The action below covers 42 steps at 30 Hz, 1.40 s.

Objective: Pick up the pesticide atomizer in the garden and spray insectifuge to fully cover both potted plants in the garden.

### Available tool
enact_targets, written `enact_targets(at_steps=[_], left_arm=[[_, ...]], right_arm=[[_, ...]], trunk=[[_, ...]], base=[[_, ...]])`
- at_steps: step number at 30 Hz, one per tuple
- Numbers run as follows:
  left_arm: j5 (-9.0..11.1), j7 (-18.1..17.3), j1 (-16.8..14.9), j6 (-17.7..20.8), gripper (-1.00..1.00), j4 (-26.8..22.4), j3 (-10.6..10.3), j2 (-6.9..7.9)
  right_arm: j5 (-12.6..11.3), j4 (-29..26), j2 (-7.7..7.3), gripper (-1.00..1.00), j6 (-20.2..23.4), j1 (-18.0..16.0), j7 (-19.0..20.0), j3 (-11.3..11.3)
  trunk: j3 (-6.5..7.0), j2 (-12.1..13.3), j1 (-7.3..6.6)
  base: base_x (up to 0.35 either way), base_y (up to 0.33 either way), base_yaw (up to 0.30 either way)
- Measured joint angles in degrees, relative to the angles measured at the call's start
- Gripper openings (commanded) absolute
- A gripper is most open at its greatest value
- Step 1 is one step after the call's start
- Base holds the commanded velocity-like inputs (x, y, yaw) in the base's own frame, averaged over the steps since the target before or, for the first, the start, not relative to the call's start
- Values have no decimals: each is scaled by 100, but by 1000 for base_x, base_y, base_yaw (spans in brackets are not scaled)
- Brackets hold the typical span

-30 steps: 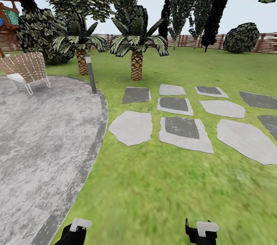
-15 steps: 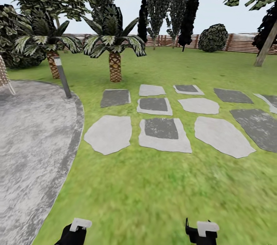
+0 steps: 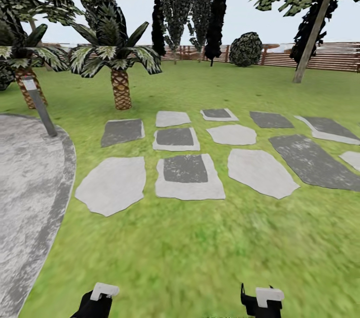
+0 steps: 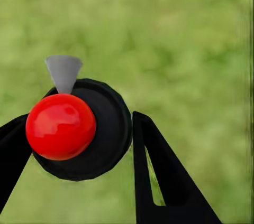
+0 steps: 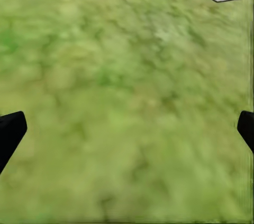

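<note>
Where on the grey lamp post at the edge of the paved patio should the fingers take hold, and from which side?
Probably the plain shaft of the lamp post, about mid-height, below its pale head. Come from the lawn side, level, with the fingers astride it: the post is slim, straight and stands free.

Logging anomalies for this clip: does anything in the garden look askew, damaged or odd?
Only the grey bollard lamp at the paved patio edge leans in the head view, perhaps just lens distortion. The stepping stones lie flat.
</note>
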Motion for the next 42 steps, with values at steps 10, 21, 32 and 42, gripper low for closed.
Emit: enact_targets(at_steps=[10,21,32,42], left_arm=[[44,0,0,-11,-100,-5,4,7],[64,1,0,-18,-100,-5,2,7],[54,4,0,-18,-100,-2,2,8],[57,4,0,-10,-100,-3,1,8]], right_arm=[[-8,0,-2,100,-2,4,0,0],[-9,0,-9,100,-4,6,0,0],[-9,0,-7,100,-6,7,0,0],[-7,0,-3,100,-1,7,1,0]], trunk=[[0,0,0],[0,0,0],[0,0,0],[0,0,-3]], base=[[0,0,-300],[0,0,-300],[0,0,-300],[163,35,-300]])
